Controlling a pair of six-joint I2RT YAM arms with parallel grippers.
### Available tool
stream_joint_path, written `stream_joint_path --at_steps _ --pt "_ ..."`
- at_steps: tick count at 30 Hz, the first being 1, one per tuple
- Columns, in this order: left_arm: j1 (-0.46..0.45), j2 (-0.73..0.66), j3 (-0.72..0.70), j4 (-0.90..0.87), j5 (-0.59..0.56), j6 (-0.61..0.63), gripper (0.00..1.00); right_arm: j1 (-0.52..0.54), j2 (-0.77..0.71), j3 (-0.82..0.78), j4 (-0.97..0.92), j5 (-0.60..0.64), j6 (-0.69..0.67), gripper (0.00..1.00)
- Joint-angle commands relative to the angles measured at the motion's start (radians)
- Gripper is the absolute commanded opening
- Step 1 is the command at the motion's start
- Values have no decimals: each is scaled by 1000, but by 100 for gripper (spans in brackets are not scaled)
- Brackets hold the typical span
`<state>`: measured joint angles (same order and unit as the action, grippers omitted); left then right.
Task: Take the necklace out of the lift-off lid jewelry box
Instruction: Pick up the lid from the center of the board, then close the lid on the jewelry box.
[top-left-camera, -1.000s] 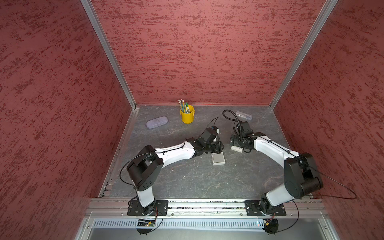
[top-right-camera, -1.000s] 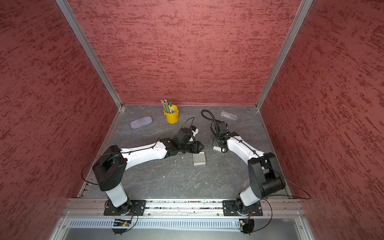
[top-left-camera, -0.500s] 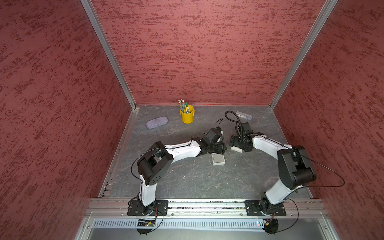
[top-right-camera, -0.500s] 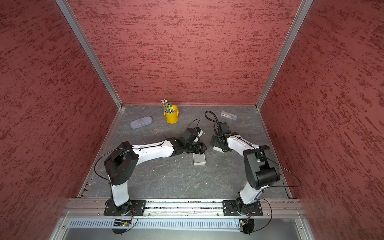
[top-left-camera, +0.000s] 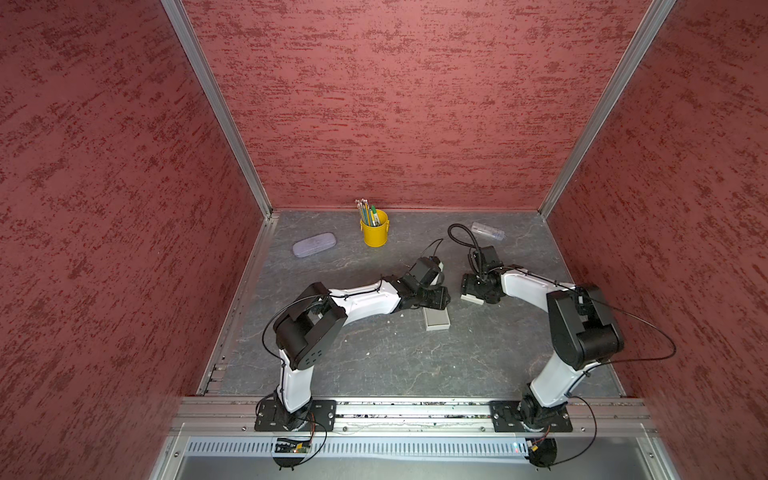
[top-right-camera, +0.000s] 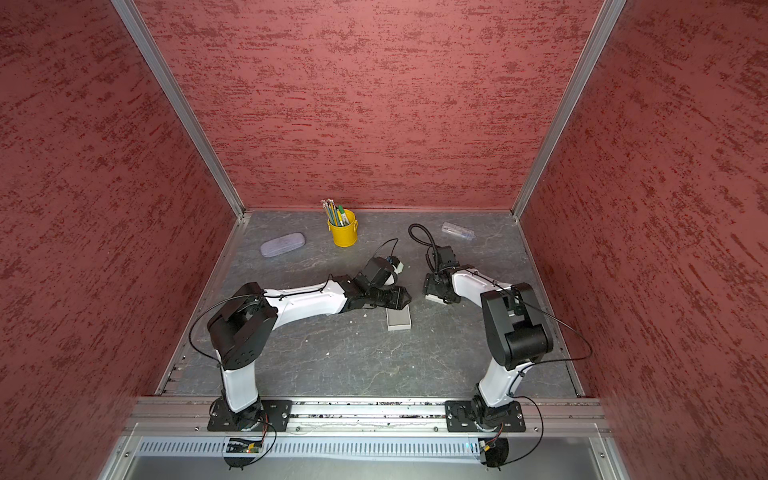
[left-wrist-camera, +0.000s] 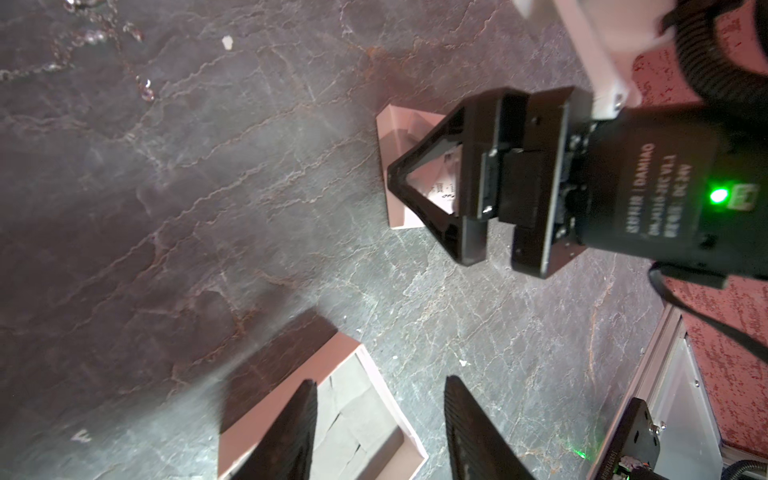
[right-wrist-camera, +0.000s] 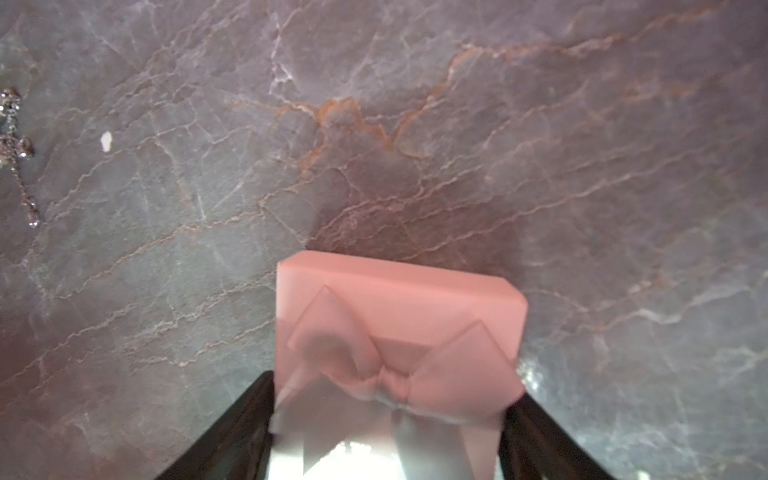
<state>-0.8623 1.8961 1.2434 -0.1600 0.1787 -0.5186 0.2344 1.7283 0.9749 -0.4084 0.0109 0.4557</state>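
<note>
Logged the count from my station.

- Arms: two, the left arm (top-left-camera: 365, 300) and the right arm (top-left-camera: 525, 286).
- Grippers: two, the left gripper (left-wrist-camera: 380, 380) and the right gripper (right-wrist-camera: 392, 388), each with two fingers (left-wrist-camera: 291, 436).
- Box base (top-left-camera: 437, 320): one, seen in both top views.
- Lid (right-wrist-camera: 399, 291): one, with one bow (right-wrist-camera: 332, 336) on it.
- Necklace (left-wrist-camera: 99, 41): one, which I found only in the wrist views.
- Yellow cup (top-left-camera: 375, 235): one. The pencils (top-left-camera: 364, 208) in it were several, and I could not count them exactly.
- Glasses case (top-left-camera: 313, 245): one.
- Clear tube (top-left-camera: 487, 230): one.
- Table (top-left-camera: 374, 365): one.
- Red walls (top-left-camera: 395, 104): three.
</note>
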Motion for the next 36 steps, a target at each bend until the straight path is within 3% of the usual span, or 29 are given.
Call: stream_joint_path --at_steps 1,7,13,20,27,36 --pt "8 -33 -19 17 4 2 51 -6 -4 16 11 -23 -11 76" --pt "21 -88 -70 14 12 -20 51 -5 -73 5 -17 -63 -48 75" --pt "71 -237 -240 60 28 -111 51 18 -221 -70 -35 -156 -92 71" --pt "123 -390 -459 140 65 -224 48 161 -380 -162 -15 -236 -94 70" --pt "113 -386 -569 297 111 -334 40 255 -383 -195 33 -234 -51 69" --pt "85 -304 -558 396 117 -387 36 275 -360 -202 17 -175 -24 69"
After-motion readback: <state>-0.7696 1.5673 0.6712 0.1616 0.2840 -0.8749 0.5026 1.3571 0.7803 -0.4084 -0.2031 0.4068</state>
